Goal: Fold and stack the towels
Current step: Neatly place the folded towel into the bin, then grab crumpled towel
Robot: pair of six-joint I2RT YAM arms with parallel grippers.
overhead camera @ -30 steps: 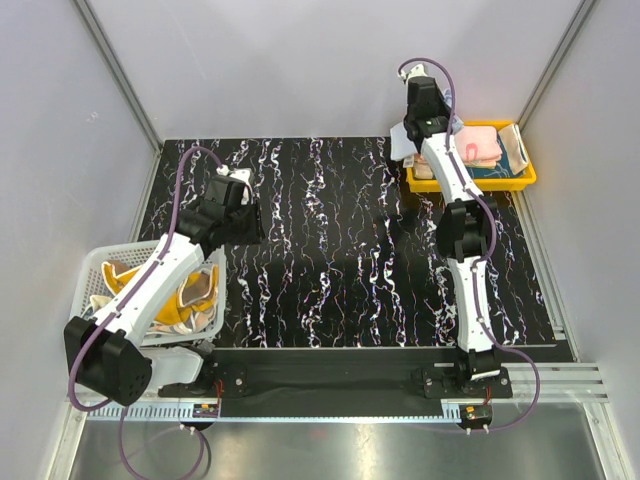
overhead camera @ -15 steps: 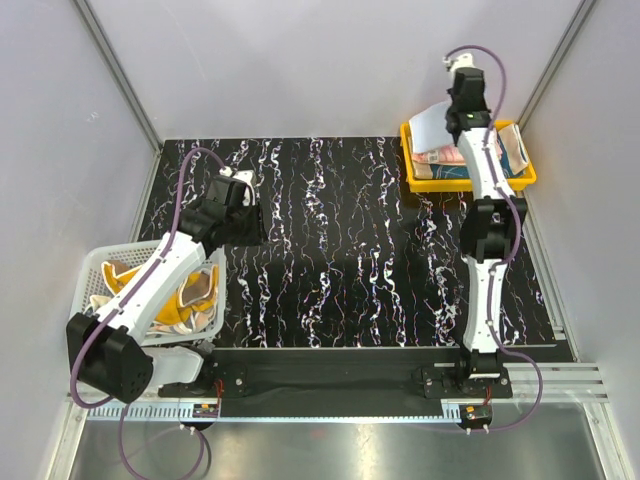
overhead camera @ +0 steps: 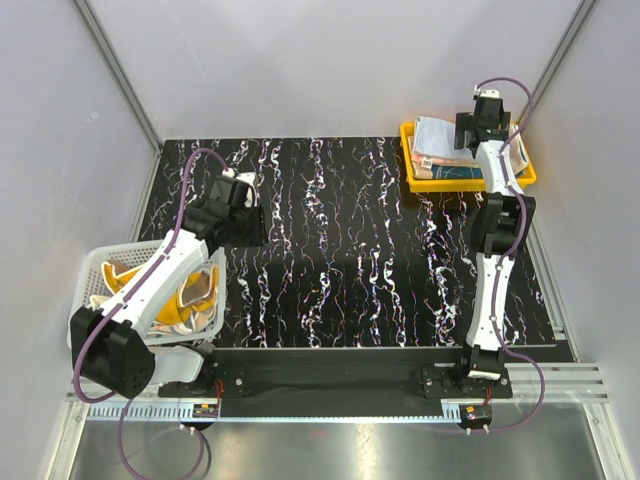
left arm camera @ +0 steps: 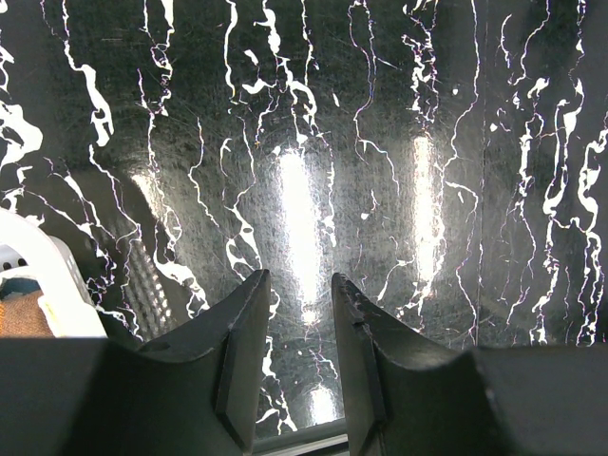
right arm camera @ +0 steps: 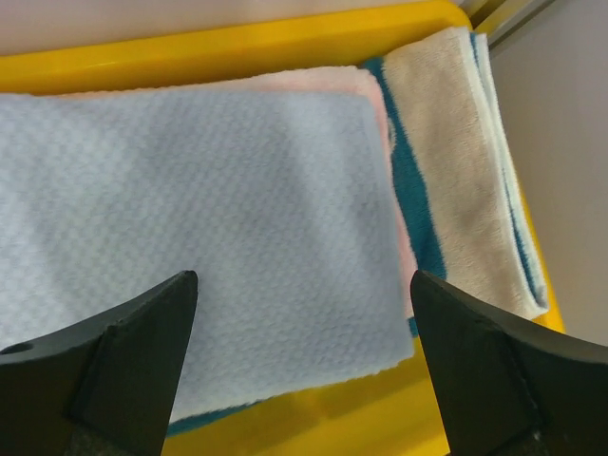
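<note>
A folded white towel (right arm camera: 190, 228) lies flat on top of the stack in the yellow tray (right arm camera: 237, 43), over a pink towel (right arm camera: 380, 104) and a teal one (right arm camera: 413, 209). Beside them lies a beige towel (right arm camera: 456, 161). My right gripper (right arm camera: 302, 285) hangs just above the white towel, open and holding nothing; from above it (overhead camera: 470, 135) is over the tray's right half. More towels, orange-yellow (overhead camera: 130, 285) and white, sit crumpled in the mesh basket (overhead camera: 95, 262). My left gripper (left arm camera: 299, 280) hovers over the bare black mat, jaws partly apart and empty.
The black marbled mat (overhead camera: 340, 240) covers the table between basket and tray. The basket's corner (left arm camera: 38, 275) shows at the left in the left wrist view. Grey walls close in on three sides, and the tray sits in the back right corner.
My right gripper swung right over the tray with the white towel, then opened and let it go on top of the stack. The left arm has barely moved.
</note>
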